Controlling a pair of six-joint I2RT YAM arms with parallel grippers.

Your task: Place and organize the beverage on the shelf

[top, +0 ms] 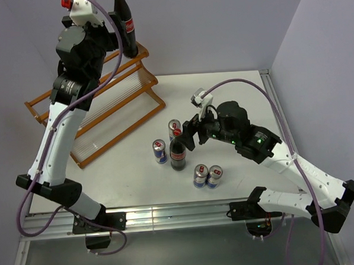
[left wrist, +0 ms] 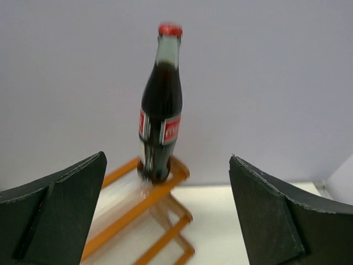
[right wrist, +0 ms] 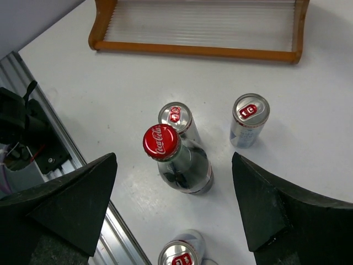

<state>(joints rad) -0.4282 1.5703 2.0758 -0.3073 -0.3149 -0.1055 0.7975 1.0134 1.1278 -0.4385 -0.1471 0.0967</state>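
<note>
One cola bottle [top: 126,27] stands upright at the right end of the shelf's [top: 107,103] top tier. My left gripper [top: 115,37] is open and empty just in front of it, not touching. In the left wrist view the bottle [left wrist: 161,110] stands on the top rail [left wrist: 138,205] beyond the open gripper [left wrist: 167,165]. The second bottle [top: 178,154] stands on the table among four cans [top: 159,151] [top: 175,128] [top: 200,175] [top: 215,175]. My right gripper [top: 188,136] is open just above it. In the right wrist view its red cap [right wrist: 161,141] lies between the spread fingers [right wrist: 83,193].
The table's front metal rail [top: 169,213] runs along the near edge. The shelf's lowest tier [right wrist: 198,52] lies beyond the cans [right wrist: 249,118] [right wrist: 179,118] in the right wrist view. Grey walls [top: 230,23] close the back and right sides.
</note>
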